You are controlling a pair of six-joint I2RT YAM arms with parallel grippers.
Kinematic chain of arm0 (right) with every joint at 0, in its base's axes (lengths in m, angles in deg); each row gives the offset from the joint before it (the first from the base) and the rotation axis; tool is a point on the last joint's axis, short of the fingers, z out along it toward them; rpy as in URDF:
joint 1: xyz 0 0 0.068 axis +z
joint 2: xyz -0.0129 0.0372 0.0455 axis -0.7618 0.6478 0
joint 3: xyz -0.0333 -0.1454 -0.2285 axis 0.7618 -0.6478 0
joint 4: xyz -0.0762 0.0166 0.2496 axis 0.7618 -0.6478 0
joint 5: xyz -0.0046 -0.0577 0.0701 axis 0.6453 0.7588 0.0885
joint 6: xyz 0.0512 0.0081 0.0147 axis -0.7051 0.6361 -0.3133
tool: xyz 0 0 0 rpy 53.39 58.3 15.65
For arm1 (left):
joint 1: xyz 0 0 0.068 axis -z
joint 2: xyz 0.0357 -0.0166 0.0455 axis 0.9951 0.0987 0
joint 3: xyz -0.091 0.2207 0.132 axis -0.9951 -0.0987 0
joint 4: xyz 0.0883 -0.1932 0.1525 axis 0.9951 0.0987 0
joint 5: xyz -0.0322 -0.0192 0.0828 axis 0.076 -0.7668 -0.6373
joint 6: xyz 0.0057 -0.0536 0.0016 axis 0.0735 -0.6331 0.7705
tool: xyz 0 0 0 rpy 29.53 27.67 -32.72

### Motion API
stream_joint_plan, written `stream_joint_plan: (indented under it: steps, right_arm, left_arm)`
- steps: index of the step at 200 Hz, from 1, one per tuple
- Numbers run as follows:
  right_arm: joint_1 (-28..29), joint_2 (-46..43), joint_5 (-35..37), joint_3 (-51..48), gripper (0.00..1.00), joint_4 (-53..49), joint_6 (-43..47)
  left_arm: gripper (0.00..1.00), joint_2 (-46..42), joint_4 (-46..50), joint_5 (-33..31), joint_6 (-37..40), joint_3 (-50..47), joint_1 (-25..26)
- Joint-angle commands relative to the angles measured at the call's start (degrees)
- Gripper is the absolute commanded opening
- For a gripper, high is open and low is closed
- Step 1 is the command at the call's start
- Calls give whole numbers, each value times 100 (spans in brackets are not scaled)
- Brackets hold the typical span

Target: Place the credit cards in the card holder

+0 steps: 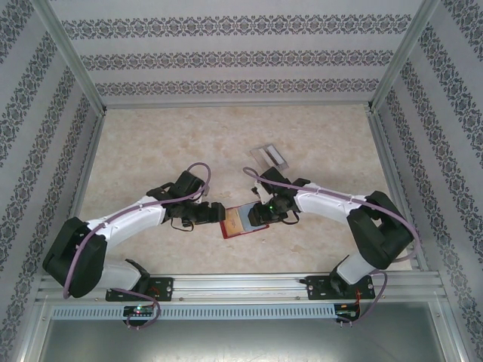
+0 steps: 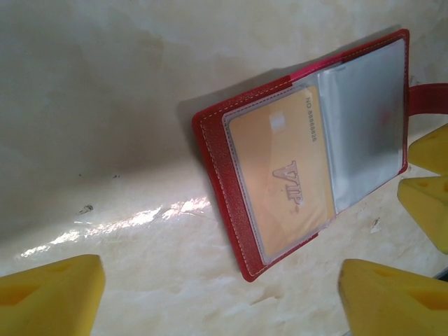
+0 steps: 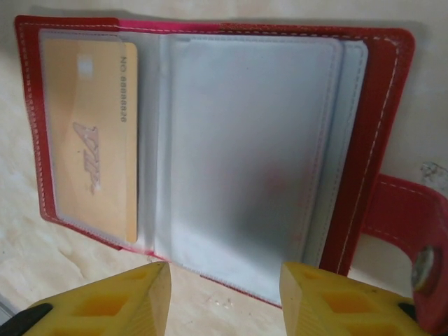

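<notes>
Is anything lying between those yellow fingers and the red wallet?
Nothing visible does. The right fingers sit right at the open red wallet's edge, and only bare table lies between the left fingers and it.

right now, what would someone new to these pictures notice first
The open red card holder lies on the pale table, an orange-yellow card tucked in one clear pocket. The yellow-fingered left end effector and right end effector hover open at its opposite edges.
</notes>
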State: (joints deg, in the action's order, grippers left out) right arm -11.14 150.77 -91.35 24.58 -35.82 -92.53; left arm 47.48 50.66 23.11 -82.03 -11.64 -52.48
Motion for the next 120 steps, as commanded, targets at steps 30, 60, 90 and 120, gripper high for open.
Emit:
stream_joint_plan:
  steps: [30, 60, 90, 120]
  right_arm:
    - [27, 330, 48, -16, 43, 168, -71]
    - [60, 275, -44, -99, 46, 296, -125]
    - [70, 449, -531, -144, 46, 713, -372]
    - [72, 537, -958, -205, 45, 1243, -666]
  left_arm:
    - [79, 152, -290, 17, -129, -3, 7]
    - [79, 217, -615, 66, -245, -162, 10]
    - [76, 411, -781, 105, -313, -174, 14]
    - [67, 523, -915, 121, -316, -209, 16]
